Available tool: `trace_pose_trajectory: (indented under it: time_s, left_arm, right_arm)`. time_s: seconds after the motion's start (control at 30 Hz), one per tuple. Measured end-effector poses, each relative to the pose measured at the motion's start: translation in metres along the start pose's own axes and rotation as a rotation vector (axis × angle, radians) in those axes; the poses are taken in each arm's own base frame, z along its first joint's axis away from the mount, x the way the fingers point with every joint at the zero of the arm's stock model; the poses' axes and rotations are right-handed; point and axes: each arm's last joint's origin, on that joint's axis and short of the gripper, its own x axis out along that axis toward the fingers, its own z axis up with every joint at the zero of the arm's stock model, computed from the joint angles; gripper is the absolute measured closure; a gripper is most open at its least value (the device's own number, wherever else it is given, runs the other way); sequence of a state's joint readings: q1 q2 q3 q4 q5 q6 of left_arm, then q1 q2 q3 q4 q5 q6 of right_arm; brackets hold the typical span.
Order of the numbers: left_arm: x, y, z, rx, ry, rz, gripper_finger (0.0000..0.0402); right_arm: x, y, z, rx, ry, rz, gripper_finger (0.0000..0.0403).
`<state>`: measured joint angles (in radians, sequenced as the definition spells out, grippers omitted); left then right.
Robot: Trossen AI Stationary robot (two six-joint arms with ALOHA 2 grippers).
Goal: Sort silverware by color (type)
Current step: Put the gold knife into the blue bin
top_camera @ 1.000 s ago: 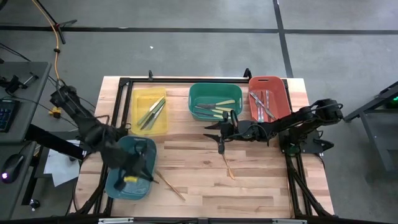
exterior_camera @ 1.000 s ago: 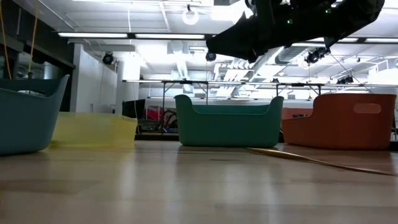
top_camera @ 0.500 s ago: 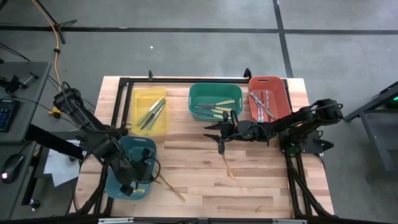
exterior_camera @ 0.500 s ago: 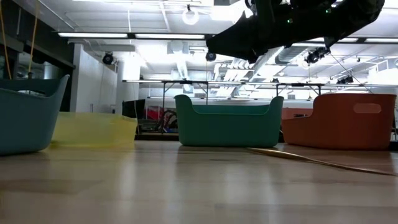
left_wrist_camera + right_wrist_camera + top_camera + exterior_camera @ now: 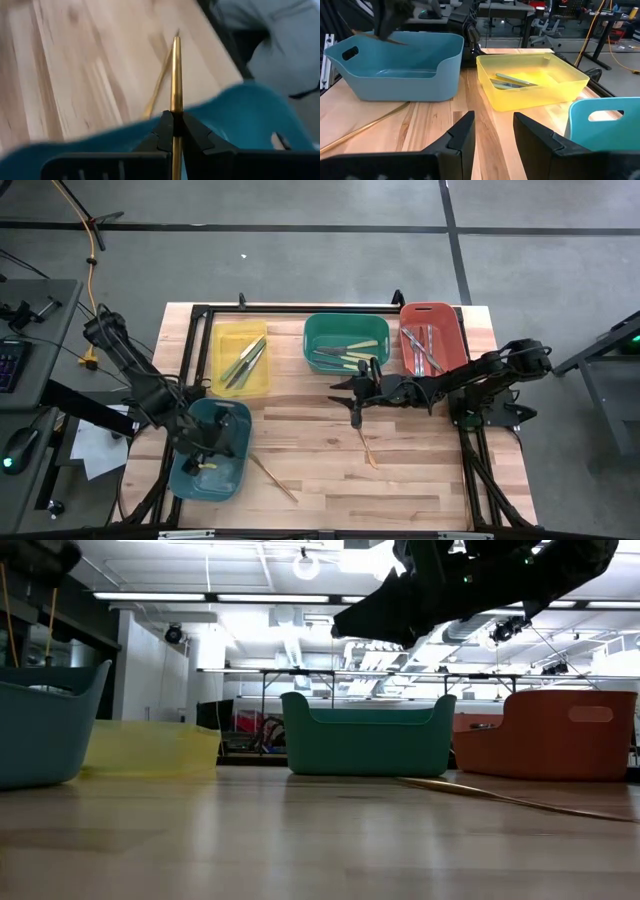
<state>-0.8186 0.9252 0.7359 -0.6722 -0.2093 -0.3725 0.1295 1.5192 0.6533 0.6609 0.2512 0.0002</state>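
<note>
Seen from the left wrist: left gripper (image 5: 175,131) clamped tight on a gold metal utensil (image 5: 175,75), its shaft jutting straight ahead between the jaws, above the near rim of the teal bin (image 5: 235,107), with a second gold metal utensil (image 5: 159,85) lying on the bare table (image 5: 75,75) just past that rim. From overhead, the same gripper (image 5: 205,452) hanging over the teal bin (image 5: 232,476) near the table's left edge, the held piece too thin to make out there. Right gripper (image 5: 357,402) waiting above the table's middle, jaws partly apart and holding nothing, as the right wrist view confirms (image 5: 492,131); green bin (image 5: 345,343) just behind it, red bin (image 5: 432,345) to its side, yellow bin (image 5: 240,358) well off toward the other arm. Third gold metal utensil (image 5: 367,446) on the boards just in front of the right gripper; broad bare wood between the two arms and toward the front edge. Low view giving bin walls, the right arm and one gold metal piece (image 5: 500,798) flat on the table. Counted: four bins; three gold metal utensils outside them, one of these gripped; pale grey-green pieces in the yellow bin, mixed handles in the green, silver-grey in the red, exact numbers not readable.
</note>
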Motion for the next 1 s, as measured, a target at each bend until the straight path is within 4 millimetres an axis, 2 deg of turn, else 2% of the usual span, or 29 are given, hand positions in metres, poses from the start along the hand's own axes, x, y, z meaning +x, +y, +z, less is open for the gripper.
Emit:
trace_pose_trajectory:
  time_s: [0.13, 0.23, 0.6, 0.87, 1.0]
  left_arm:
    - [0.012, -0.001, -0.016, -0.02, 0.085, -0.047, 0.0401]
    - [0.018, -0.002, -0.019, -0.011, 0.117, -0.058, 0.0401]
    - [0.032, -0.007, -0.024, 0.109, 0.227, -0.119, 0.0393]
    - [0.034, -0.006, -0.023, 0.085, 0.226, -0.113, 0.0363]
    - [0.035, -0.003, -0.022, 0.004, 0.224, -0.098, 0.0351]
  right_arm:
    - [0.0, 0.0, 0.0, 0.024, 0.004, 0.0, 0.0284]
    - [0.0, 0.0, -0.002, 0.024, 0.02, 0.0, 0.0284]
    - [0.0, 0.0, -0.003, 0.018, 0.033, 0.0, 0.0284]
    - [0.0, 0.0, -0.003, 0.018, 0.035, 0.0, 0.0284]
    - [0.0, 0.0, -0.003, 0.017, 0.035, 0.0, 0.0284]
